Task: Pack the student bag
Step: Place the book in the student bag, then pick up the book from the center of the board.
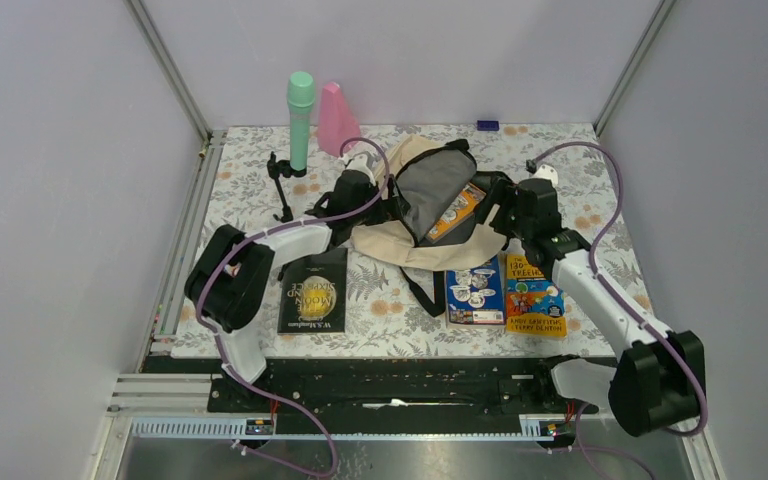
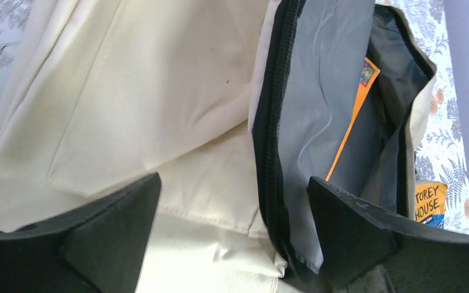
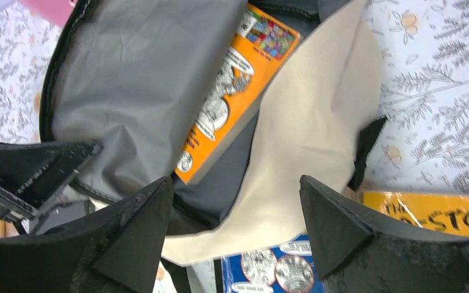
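Note:
The student bag [image 1: 400,245] lies mid-table, cream with its grey lining [image 1: 430,190] facing up and an orange book [image 1: 457,212] inside. My left gripper [image 1: 378,197] is at the bag's left rim. In the left wrist view it [image 2: 233,183] stands open, its fingers either side of the black zipper trim [image 2: 272,122] and cream fabric [image 2: 128,91], not clamping them. My right gripper [image 1: 505,198] is at the bag's right rim. In the right wrist view it [image 3: 237,183] is open above the cream flap [image 3: 305,122], with the orange book [image 3: 232,97] beyond.
A black book [image 1: 313,290] lies left of the bag's front; a blue book [image 1: 475,292] and a yellow book [image 1: 533,293] lie to the right. A green bottle [image 1: 300,120], a pink item [image 1: 337,118] and a small black stand [image 1: 282,185] are at the back left.

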### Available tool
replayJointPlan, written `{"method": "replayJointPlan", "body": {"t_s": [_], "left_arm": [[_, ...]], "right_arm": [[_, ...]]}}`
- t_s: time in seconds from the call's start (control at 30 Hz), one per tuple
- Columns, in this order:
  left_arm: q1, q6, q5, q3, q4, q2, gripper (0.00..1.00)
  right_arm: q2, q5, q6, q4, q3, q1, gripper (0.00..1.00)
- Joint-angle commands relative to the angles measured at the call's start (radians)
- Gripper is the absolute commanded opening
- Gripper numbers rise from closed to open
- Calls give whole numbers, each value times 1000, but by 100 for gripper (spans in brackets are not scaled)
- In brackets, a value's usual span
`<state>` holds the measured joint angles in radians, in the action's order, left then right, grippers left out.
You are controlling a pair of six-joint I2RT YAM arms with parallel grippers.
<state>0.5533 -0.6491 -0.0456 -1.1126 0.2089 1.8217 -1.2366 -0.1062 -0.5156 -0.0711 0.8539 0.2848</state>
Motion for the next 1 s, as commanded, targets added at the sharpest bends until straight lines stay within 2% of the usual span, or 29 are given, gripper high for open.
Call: {"method": "replayJointPlan", "body": {"t_s": [0.0, 0.17, 0.33, 0.5, 0.63, 0.8, 0.97], "left_arm": [[0, 59, 103, 42, -35, -141, 98], [27, 86, 127, 99, -53, -239, 99], [110, 141, 141, 130, -106, -330, 99], [148, 123, 114, 231, -161, -447, 99], [148, 91, 160, 348, -280, -587, 99], [133, 37, 282, 465, -483, -746, 99], [4, -41, 252, 579, -582, -859, 99]], "right_arm": [[117, 29, 47, -121, -45, 7, 83], [234, 52, 44, -241, -102, 8, 84], [318, 170, 1, -276, -178, 22, 82], [333, 207, -80, -232, -231, 139, 80], [297, 203, -147, -130, -268, 256, 79], [203, 230, -184, -17, -272, 327, 78], [142, 266, -172, 38, -254, 345, 78]]}}
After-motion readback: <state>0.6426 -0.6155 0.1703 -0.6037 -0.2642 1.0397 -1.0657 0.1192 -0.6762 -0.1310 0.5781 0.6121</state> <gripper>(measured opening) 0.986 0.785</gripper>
